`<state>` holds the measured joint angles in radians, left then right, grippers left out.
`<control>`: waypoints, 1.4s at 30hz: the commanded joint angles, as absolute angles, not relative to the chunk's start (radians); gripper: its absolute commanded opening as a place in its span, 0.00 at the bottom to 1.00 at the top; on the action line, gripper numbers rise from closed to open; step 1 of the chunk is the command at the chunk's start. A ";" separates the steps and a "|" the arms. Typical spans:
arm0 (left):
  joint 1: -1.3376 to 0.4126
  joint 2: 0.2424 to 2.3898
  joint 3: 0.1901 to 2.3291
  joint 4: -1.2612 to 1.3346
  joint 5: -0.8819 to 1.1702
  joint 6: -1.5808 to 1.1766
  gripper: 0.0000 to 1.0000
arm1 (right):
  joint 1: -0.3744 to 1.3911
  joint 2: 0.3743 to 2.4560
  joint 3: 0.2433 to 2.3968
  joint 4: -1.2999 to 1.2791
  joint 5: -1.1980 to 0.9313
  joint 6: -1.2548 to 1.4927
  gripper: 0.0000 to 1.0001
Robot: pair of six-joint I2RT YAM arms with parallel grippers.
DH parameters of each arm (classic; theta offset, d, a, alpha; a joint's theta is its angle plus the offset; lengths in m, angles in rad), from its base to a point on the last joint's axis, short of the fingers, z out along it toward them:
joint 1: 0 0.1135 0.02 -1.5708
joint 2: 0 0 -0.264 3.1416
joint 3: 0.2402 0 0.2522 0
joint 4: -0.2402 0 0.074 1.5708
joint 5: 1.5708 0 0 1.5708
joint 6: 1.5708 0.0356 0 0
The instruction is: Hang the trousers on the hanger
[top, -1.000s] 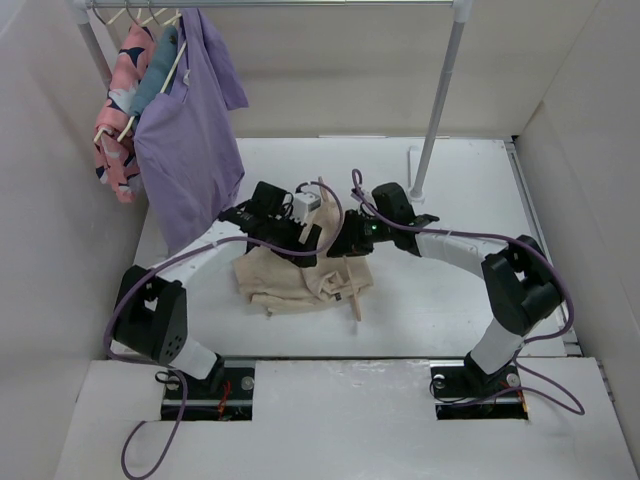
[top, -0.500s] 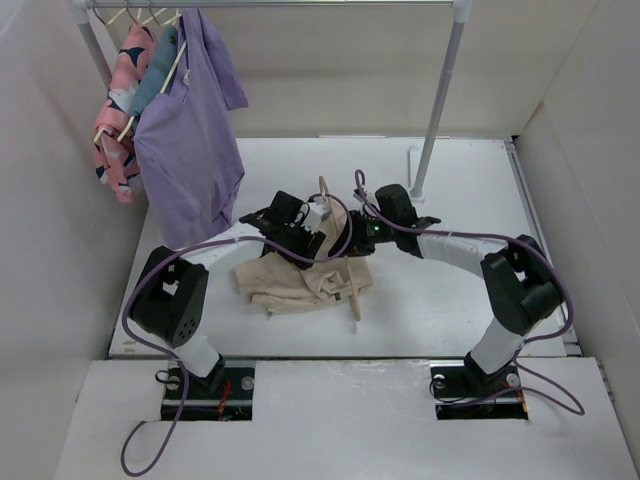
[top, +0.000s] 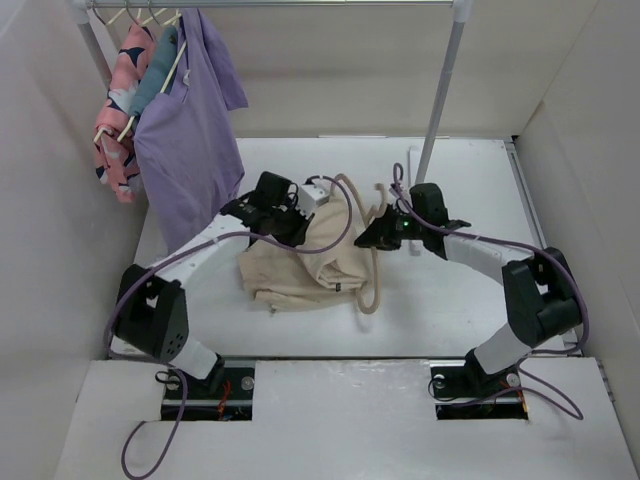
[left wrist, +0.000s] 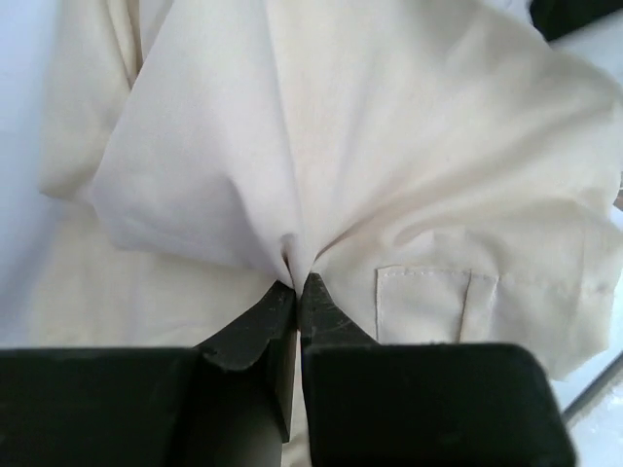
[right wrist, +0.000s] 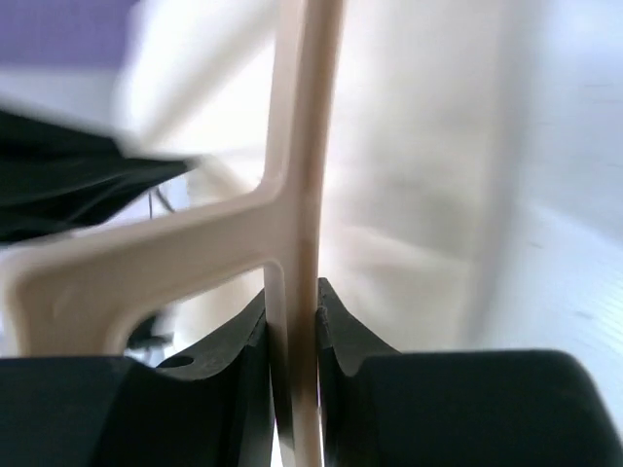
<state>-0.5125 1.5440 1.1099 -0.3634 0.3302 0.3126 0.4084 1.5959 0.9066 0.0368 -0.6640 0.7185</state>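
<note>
Cream trousers (top: 300,270) bunched at centre of worktop (top: 450,300) | your left gripper (left wrist: 297,282) clenched on a fold | beige hanger (right wrist: 307,117) at their right | your right gripper (right wrist: 292,311) clamped on its bar

A robot test booth: plain white boards (top: 50,250) wall in a white table (top: 470,180), and a clothes rail (top: 441,100) stands beyond the right claw (top: 372,237).
</note>
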 commanded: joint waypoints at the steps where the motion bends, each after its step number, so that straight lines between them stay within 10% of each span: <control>1: -0.488 1.408 1.203 -0.494 0.402 0.417 0.00 | 0.342 1.543 0.879 0.101 -0.627 0.750 0.00; 42: -0.388 1.269 1.470 -0.811 0.472 0.479 0.00 | 0.442 1.701 0.857 0.006 -0.302 0.703 0.00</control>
